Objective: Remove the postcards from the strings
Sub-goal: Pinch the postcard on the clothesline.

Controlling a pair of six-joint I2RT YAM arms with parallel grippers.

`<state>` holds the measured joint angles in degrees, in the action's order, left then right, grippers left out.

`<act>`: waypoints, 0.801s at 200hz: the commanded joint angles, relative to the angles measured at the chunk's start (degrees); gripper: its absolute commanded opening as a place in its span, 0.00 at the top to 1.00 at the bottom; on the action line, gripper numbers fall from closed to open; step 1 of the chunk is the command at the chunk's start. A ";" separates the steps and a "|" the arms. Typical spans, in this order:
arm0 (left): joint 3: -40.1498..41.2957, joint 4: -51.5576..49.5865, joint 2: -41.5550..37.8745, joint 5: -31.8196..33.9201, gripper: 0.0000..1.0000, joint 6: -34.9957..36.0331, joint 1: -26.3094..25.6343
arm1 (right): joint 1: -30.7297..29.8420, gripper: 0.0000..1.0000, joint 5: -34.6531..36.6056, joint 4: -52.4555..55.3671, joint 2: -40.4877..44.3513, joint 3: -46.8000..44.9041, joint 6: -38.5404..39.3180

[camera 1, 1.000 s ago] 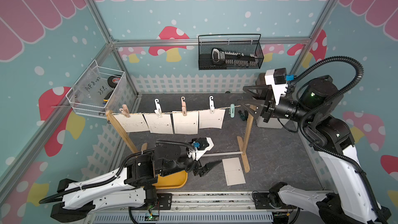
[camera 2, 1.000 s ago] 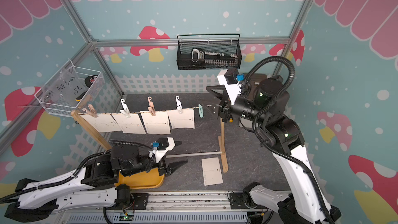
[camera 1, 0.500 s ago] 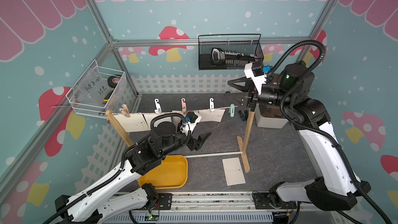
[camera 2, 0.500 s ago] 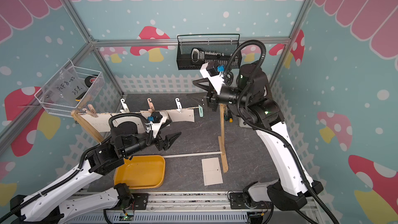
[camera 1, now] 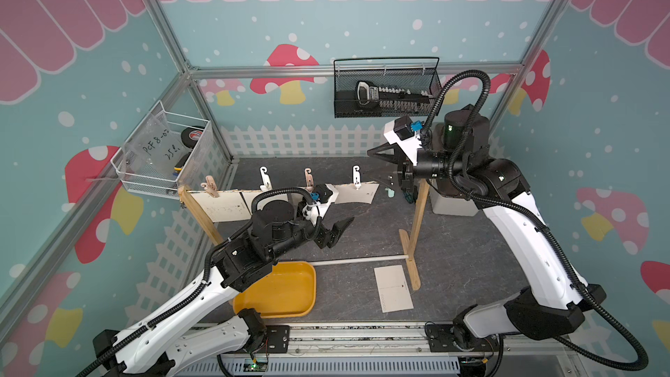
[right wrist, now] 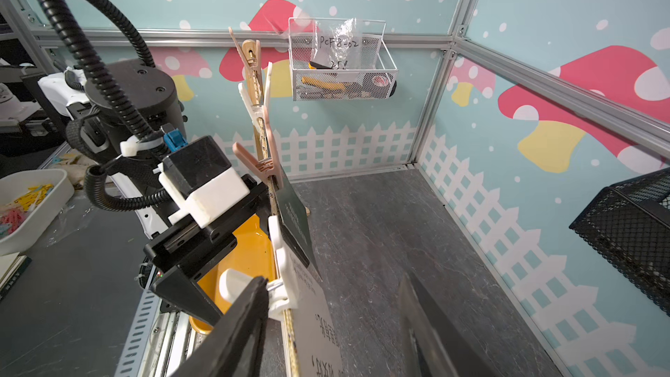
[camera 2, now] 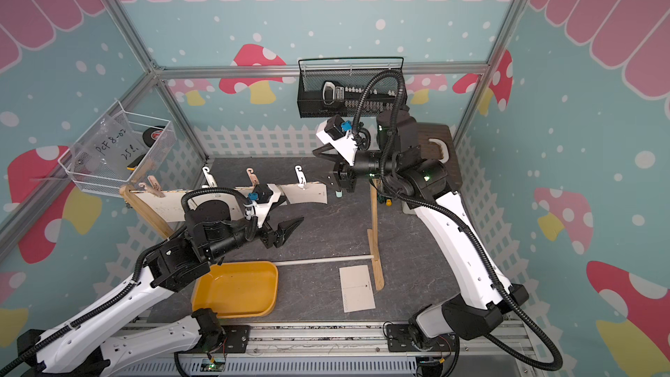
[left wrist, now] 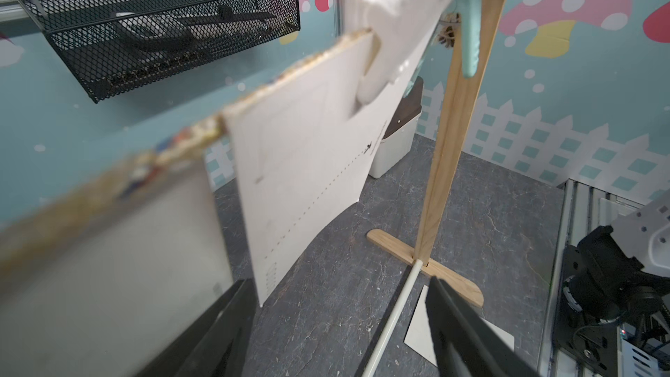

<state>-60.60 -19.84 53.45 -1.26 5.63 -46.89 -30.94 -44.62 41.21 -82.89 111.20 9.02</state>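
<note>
Bag point(right wrist: 335, 43) (marked "PCF 8-02") sits in basket point(right wrist: 386, 56); left fingers point(left wrist: 456, 328) and right fingers point(right wrist: 239, 324) stand apart.

White arms point(camera 1: 522, 237) (black ribbed cables point(camera 1: 466, 73)).

Reaches forward and upward with the left arm, left gripper point(camera 1: 339, 232) spread wide, empty. Holds the right arm raised, elbow bent, right gripper point(camera 1: 375, 167) turned sideways toward the left arm's side, jaws parted.
</note>
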 commanded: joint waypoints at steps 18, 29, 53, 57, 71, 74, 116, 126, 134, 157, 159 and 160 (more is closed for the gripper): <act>-1.30 -0.29 -2.33 2.93 0.22 3.55 0.45 | -0.69 0.43 -0.82 1.65 0.97 1.30 3.63; -1.28 -0.55 -2.40 3.12 0.22 4.20 0.48 | -0.78 0.43 -1.12 1.68 1.07 1.39 3.73; -2.03 -0.47 -1.33 1.94 0.22 5.24 0.49 | -1.05 0.43 -2.00 1.83 0.90 1.48 3.95; -2.32 -0.40 -0.97 1.67 0.22 5.35 0.49 | -1.17 0.43 -2.19 1.84 0.85 1.48 3.91; -2.94 0.18 0.20 0.94 0.22 5.69 0.49 | -1.54 0.43 -2.40 2.19 0.56 1.48 4.07; -3.08 0.31 0.51 0.78 0.22 5.76 0.49 | -1.66 0.43 -2.40 2.22 0.54 1.43 4.14; -3.99 2.80 2.75 -1.24 0.27 5.67 0.83 | -2.79 0.44 -2.66 3.25 0.06 1.48 5.04; -3.98 3.28 2.78 -1.53 0.30 5.41 1.00 | -2.98 0.44 -2.83 3.43 -0.18 1.56 5.20; -3.76 3.64 2.65 -1.85 0.34 5.10 1.25 | -3.07 0.44 -2.83 3.69 -0.33 1.60 5.44; -2.91 4.54 1.89 -3.48 0.45 3.86 2.25 | -3.21 0.44 -2.84 4.31 -0.90 1.66 6.01; -2.78 4.65 1.80 -3.71 0.46 3.80 2.36 | -3.24 0.44 -2.84 4.34 -0.94 1.61 6.06; -2.78 4.69 1.77 -3.82 0.47 3.74 2.43 | -3.25 0.44 -2.84 4.37 -0.90 1.63 6.08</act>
<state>-62.83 -17.41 56.40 -2.26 9.23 -45.76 -33.74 -46.09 43.92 -82.98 111.42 12.38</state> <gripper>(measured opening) 0.608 0.561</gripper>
